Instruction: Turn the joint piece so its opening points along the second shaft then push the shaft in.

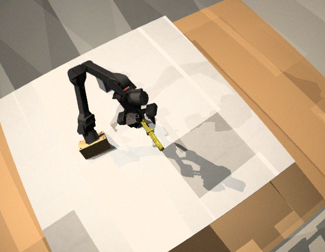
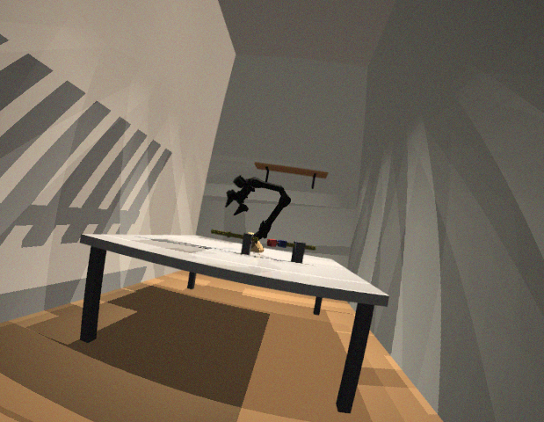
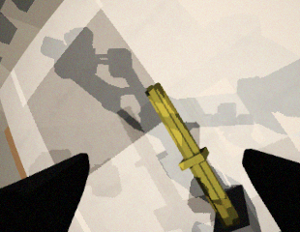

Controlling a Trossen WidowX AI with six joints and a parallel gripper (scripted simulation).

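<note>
Now, taking the exterior view from left to right, with the slim dark-grey upright block (image 2: 246,243) (image 3: 240,199) as clock centre, your long yellow ribbed shaft (image 2: 225,234) (image 1: 157,142) (image 3: 174,126) with its raised collar reaches toward ten. At eleven, your black two-fingered gripper (image 2: 230,210) (image 1: 146,125) (image 3: 168,159) hangs above, spread almost fully and holding nothing. At three, your red square joint piece (image 2: 272,243) sits beside a blue square fork (image 2: 282,243), then the second dark-grey block (image 2: 298,252). You'll probably find the red piece light and rigid but loose on its hinges; take its flat sides squarely. The shaft should slide stiffly straight; grip near the collar, since smooth ribs may slip.
</note>
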